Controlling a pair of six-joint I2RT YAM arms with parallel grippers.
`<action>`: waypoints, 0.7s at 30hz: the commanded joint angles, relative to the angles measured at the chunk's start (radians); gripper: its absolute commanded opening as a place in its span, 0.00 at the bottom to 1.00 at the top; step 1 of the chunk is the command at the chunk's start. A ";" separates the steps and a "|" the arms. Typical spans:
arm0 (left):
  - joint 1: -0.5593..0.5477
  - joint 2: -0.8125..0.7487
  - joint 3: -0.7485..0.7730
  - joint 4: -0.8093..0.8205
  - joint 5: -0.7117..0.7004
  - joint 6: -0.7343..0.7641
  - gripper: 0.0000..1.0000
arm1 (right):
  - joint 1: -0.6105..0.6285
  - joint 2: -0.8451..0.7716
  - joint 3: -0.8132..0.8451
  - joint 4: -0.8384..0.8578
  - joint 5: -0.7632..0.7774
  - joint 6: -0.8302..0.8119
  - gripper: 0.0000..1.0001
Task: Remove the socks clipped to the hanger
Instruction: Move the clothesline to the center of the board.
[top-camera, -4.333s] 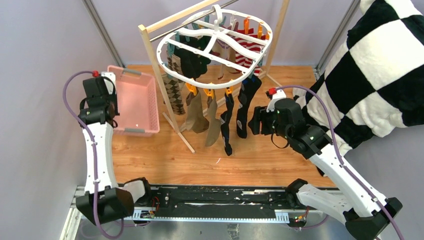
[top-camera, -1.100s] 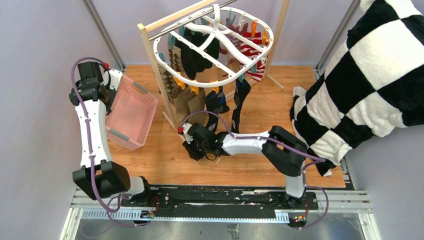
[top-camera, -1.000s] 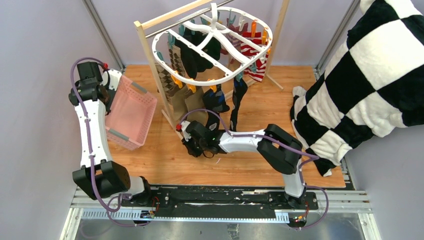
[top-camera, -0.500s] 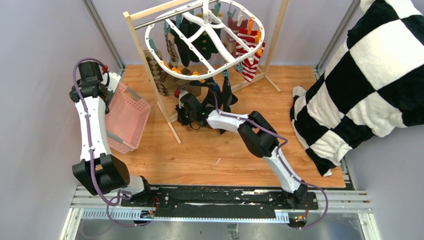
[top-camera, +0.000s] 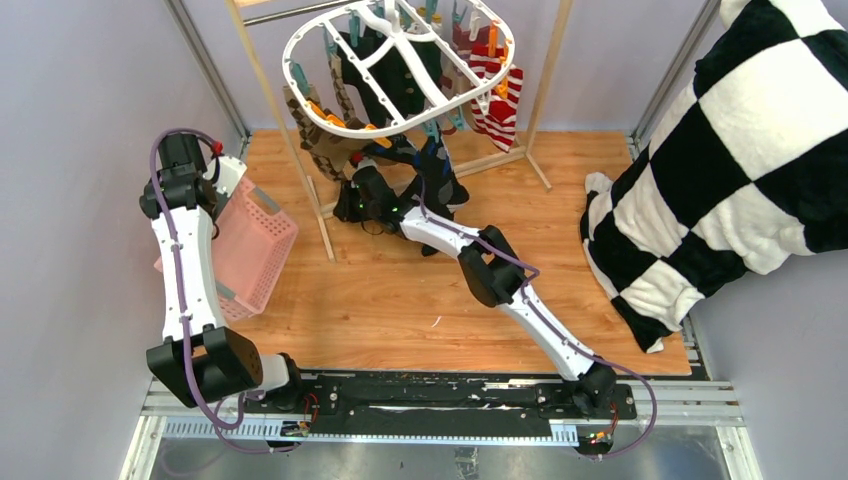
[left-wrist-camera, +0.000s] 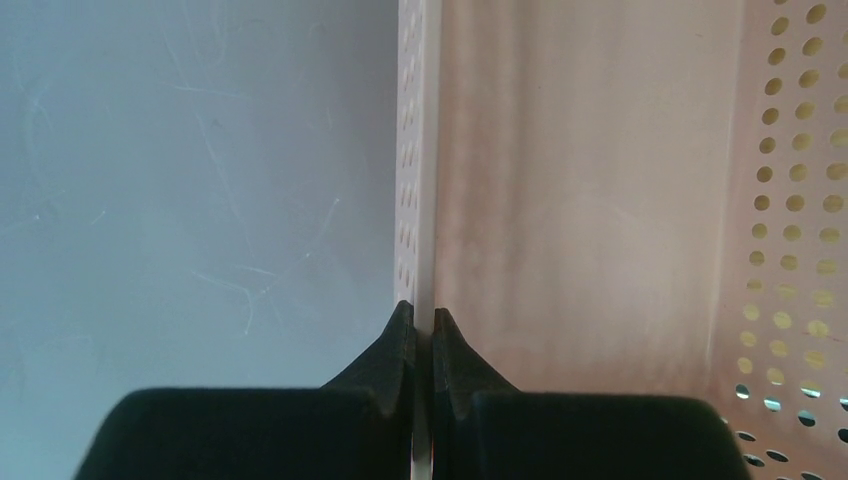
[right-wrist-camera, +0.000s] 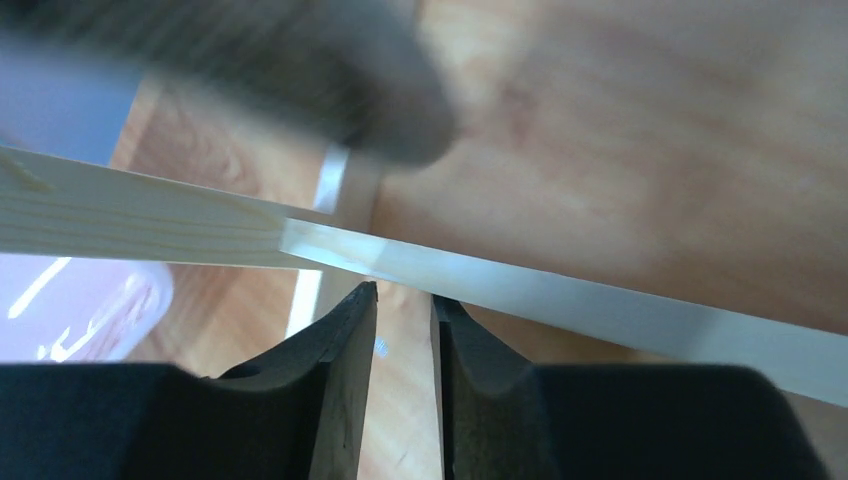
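The white oval hanger (top-camera: 347, 128) hangs tilted from the wooden rack (top-camera: 292, 150) at the back. Socks are clipped round it: red-and-white striped (top-camera: 497, 88), dark green (top-camera: 392, 75), brown argyle (top-camera: 308, 125), tan (top-camera: 338, 160) and black-and-blue (top-camera: 437, 172). My right gripper (top-camera: 350, 203) reaches under the hanger's near side. In the right wrist view its jaws (right-wrist-camera: 403, 295) stand narrowly apart with nothing between them, just short of a rack bar (right-wrist-camera: 130, 220); a blurred sock toe (right-wrist-camera: 330, 70) hangs above. My left gripper (top-camera: 205, 205) is shut on the pink basket's wall (left-wrist-camera: 425, 150).
The pink slotted basket (top-camera: 250, 250) is tipped up on its side at the left wall. The big black-and-white checkered cloth (top-camera: 740, 130) fills the right side. Bare wooden table (top-camera: 400, 300) lies in front of the rack. Purple walls close in the left and back.
The rack with the hanger has slid left and toward the back wall. My right arm has stretched out after it. The basket has tipped up further in my left gripper.
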 joint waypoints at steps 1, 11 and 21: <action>0.005 -0.023 0.011 -0.033 0.031 0.117 0.00 | -0.073 0.109 0.169 0.018 0.090 0.107 0.35; 0.004 -0.002 0.028 -0.088 0.149 0.278 0.00 | -0.149 0.242 0.325 0.272 0.140 0.223 0.60; -0.007 -0.037 0.044 -0.209 0.230 0.517 0.00 | -0.127 -0.208 -0.332 0.519 -0.075 0.053 0.79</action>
